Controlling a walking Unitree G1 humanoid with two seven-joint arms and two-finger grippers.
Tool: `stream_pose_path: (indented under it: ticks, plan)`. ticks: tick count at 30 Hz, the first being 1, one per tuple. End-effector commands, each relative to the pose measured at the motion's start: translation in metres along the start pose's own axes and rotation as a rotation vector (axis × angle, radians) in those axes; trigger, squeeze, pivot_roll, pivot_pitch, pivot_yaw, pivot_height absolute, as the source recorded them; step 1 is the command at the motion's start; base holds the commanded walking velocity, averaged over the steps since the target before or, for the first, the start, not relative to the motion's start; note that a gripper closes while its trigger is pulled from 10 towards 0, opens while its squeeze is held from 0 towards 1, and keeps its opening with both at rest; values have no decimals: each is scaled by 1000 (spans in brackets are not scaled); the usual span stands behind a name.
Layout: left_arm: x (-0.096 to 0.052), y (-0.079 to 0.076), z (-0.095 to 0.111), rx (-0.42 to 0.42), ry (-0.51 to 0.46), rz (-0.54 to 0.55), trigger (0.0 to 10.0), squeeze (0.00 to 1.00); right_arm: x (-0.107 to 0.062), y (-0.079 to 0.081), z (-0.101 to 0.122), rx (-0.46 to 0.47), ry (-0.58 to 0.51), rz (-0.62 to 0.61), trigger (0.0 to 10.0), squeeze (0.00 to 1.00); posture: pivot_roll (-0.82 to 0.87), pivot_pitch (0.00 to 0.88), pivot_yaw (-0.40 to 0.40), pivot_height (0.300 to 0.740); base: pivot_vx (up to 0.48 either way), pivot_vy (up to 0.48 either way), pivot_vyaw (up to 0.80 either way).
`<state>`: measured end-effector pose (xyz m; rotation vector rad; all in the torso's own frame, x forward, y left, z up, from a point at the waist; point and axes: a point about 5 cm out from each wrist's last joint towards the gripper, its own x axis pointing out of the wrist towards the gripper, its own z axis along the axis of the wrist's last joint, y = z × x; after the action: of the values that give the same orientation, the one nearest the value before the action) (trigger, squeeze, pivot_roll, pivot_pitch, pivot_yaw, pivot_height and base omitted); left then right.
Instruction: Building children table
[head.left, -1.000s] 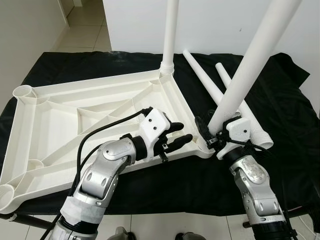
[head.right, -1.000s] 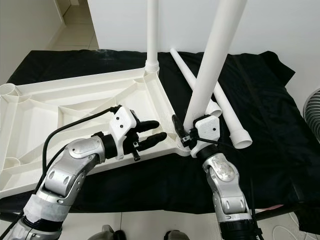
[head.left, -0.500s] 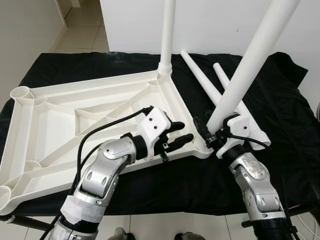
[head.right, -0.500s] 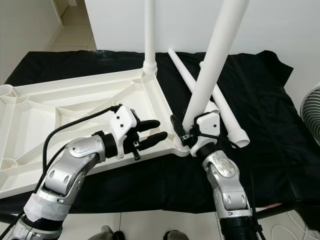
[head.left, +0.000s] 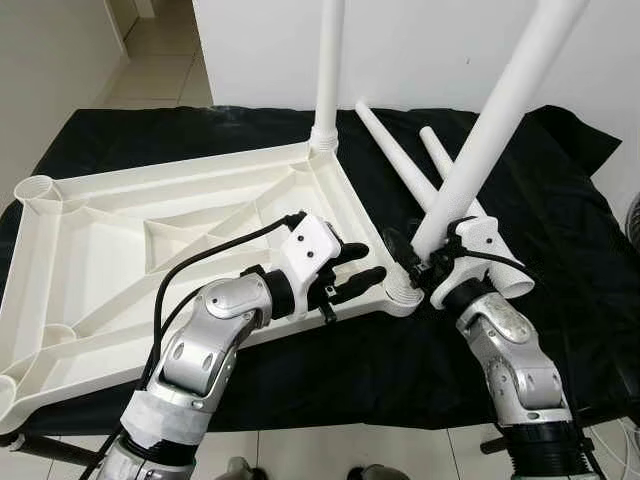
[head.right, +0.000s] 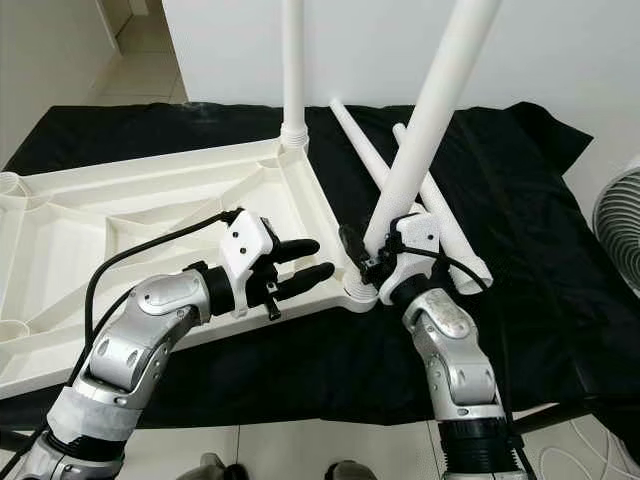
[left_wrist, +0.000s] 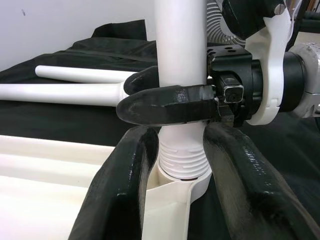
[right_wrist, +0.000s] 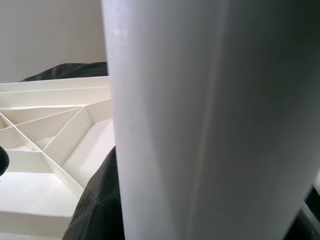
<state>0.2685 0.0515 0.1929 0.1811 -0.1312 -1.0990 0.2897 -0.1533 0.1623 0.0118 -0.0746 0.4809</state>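
The white plastic tabletop lies underside up on a black cloth. One white leg stands upright in its far right corner. My right gripper is shut on a second leg, which leans to the right. That leg's threaded end sits in the near right corner socket. My left gripper is open at the tabletop's near edge, its fingers pointing towards that socket. In the right wrist view the held leg is close up, with the tabletop's ribs beyond.
Two loose white legs lie on the black cloth to the right of the tabletop. A fan stands at the far right. A white wall is behind the table, and tiled floor is at the back left.
My right gripper has turned a little, with the held leg's lower end still in the corner socket. The left arm has stayed put. The view has shifted slightly.
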Motion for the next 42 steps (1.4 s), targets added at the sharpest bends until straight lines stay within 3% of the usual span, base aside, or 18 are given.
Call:
stream_pose_path:
  ticks: [1, 3, 5, 8, 13, 22, 23, 27, 32, 34, 42]
  plan:
    - [-1, 3, 3, 13, -1, 68, 10000, 0, -3, 6, -32, 54, 166, 27, 10000, 0, -113, 84, 32, 740, 0, 0, 0]
    - [-1, 3, 3, 14, -2, 68, 10000, 0, -3, 6, -31, 49, 166, 26, 10000, 0, -113, 84, 32, 740, 0, 0, 0]
    - [-1, 2, 3, 15, -5, 67, 10000, 0, -8, 5, -26, -107, 83, 54, 10000, 0, -114, 84, 31, 740, 0, 0, 0]
    - [-1, 2, 3, 14, -5, 66, 10000, 0, -12, 7, -26, -188, 62, 75, 10000, 0, -114, 84, 31, 740, 0, 0, 0]
    - [-1, 1, 3, 12, -4, 62, 10000, 0, -20, 4, -23, -257, 25, 81, 10000, 0, -119, 87, 34, 740, 0, 0, 0]
    - [-1, 0, 4, 11, -5, 53, 10000, 0, -24, 3, -26, -268, 47, 96, 10000, 0, -126, 90, 41, 740, 0, 0, 0]
    - [-1, 0, 4, 13, -5, 51, 10000, 0, -23, 5, -26, -335, 40, 144, 10000, 0, -127, 97, 42, 740, 0, 0, 0]
    - [-1, 0, 5, 13, -5, 50, 10000, 0, -23, 6, -26, -374, 39, 177, 10000, 0, -127, 97, 42, 740, 0, 0, 0]
    - [-1, 0, 5, 11, -8, 56, 10000, 0, -23, 1, -24, -374, 63, 227, 10000, 0, -123, 109, 42, 740, 0, 0, 0]
    - [-2, 0, 6, 11, -8, 59, 10000, 0, -23, -1, -22, -284, 63, 224, 10000, 0, -117, 114, 39, 740, 0, 0, 0]
    - [-3, 1, 6, 15, -6, 69, 10000, 0, -21, -8, -23, -155, 68, 187, 10000, 0, -110, 115, 41, 740, 0, 0, 0]
